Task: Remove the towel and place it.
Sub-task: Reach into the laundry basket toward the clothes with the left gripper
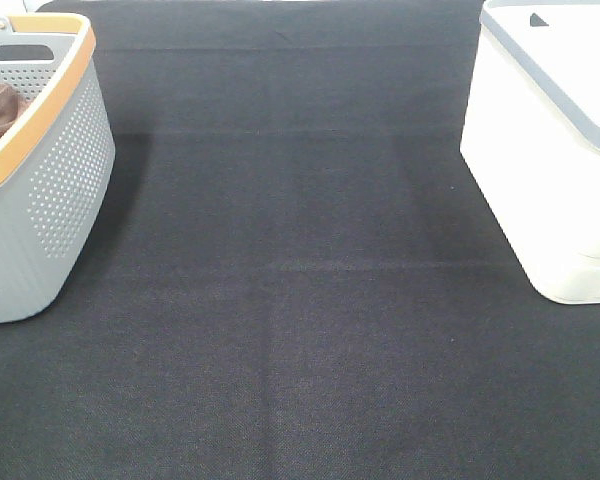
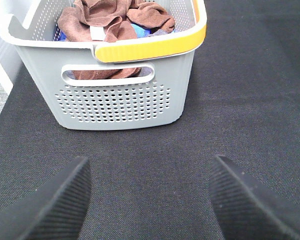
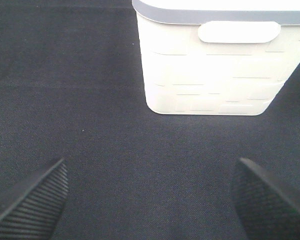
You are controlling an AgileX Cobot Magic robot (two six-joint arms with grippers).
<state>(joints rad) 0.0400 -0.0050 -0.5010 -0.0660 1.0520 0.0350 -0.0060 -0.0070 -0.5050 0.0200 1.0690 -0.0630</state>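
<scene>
The towel (image 2: 80, 22) lies crumpled in the grey basket (image 2: 120, 102), its white tag (image 2: 97, 33) facing up, too bunched to tell its long axis. The left gripper (image 2: 150, 172) and the right gripper (image 3: 151, 172) hover over the black mat (image 1: 300, 300), fingers spread wide and empty.

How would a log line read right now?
stage: before pickup | towel: inside grey basket | left gripper: open, empty, facing basket | right gripper: open, empty, facing white bin

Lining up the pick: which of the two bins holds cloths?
The grey perforated basket with the yellow rim, on the left: brown cloths show inside. No cloth shows in the white bin.
</scene>
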